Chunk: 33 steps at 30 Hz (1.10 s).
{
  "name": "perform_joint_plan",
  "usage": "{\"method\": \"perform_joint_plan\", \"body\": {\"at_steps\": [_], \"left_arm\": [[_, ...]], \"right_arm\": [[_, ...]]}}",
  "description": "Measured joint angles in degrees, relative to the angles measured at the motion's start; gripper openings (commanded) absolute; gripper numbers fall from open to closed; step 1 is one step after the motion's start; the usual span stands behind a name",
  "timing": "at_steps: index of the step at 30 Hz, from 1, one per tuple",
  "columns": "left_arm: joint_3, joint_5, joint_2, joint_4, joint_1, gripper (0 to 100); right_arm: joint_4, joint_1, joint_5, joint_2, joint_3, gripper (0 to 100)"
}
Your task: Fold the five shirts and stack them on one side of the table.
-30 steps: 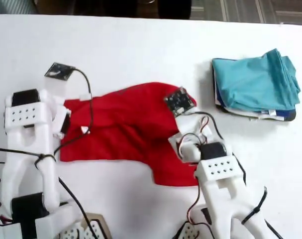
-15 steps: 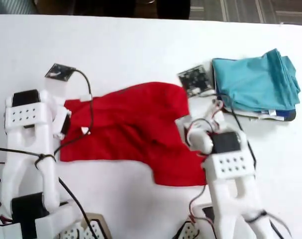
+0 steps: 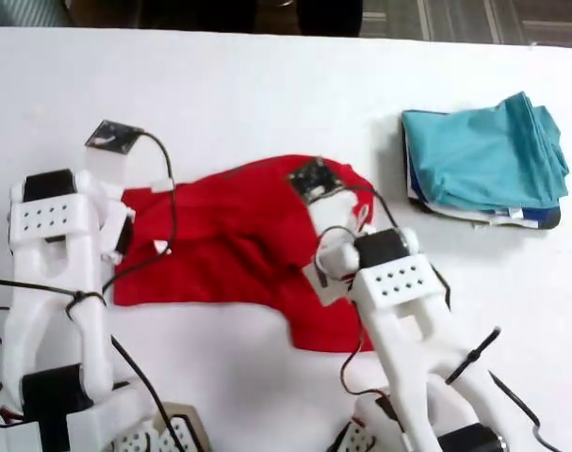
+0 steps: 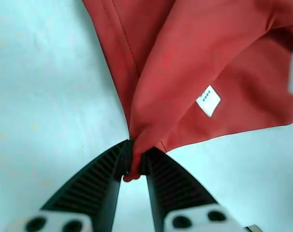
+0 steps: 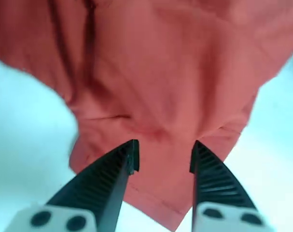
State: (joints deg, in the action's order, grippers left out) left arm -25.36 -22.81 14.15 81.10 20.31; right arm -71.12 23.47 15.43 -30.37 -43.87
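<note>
Two white plastic robot arms rise from the near edge of a white table [image 3: 267, 85], the left arm [image 3: 55, 273] at the table's left side and the right arm [image 3: 408, 311] nearer the middle. The left gripper [image 4: 136, 155], with ribbed black fingers, is clamped on a bunched corner of a crumpled red fabric shirt [image 3: 229, 245], a small fold of cloth poking out between its closed jaws; a small white square label [image 4: 208, 100] lies on the cloth just beyond. The right gripper [image 5: 164, 147] hangs over the same shirt with its jaws apart and nothing between them, the fingertips close above the rumpled fabric near a hem; whether they touch it cannot be told. The shirt lies spread but wrinkled across the middle of the table, between the two arms, one lobe trailing toward the near edge beside the right arm. Farther back and to the right, near the red shirt but not touching it, sits a stack of folded shirts [image 3: 483, 160], a teal one on top with dark blue and white edges showing underneath
</note>
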Motion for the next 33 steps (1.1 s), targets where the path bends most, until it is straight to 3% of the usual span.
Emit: {"method": "perform_joint_plan", "body": {"at_steps": [11, 22, 33], "left_arm": [[0.0, 0.0, 0.0, 0.0, 2.1, 3], [0.0, 0.0, 0.0, 0.0, 3.5, 3], [0.0, 0.0, 0.0, 0.0, 3.5, 3]], "right_arm": [[1.4, 1.1, 0.0, 0.0, -3.5, 17.9], [11.3, -1.2, 5.3, 0.1, -9.0, 17.9], [17.3, -2.8, 5.8, 11.6, -9.1, 17.7]]}}
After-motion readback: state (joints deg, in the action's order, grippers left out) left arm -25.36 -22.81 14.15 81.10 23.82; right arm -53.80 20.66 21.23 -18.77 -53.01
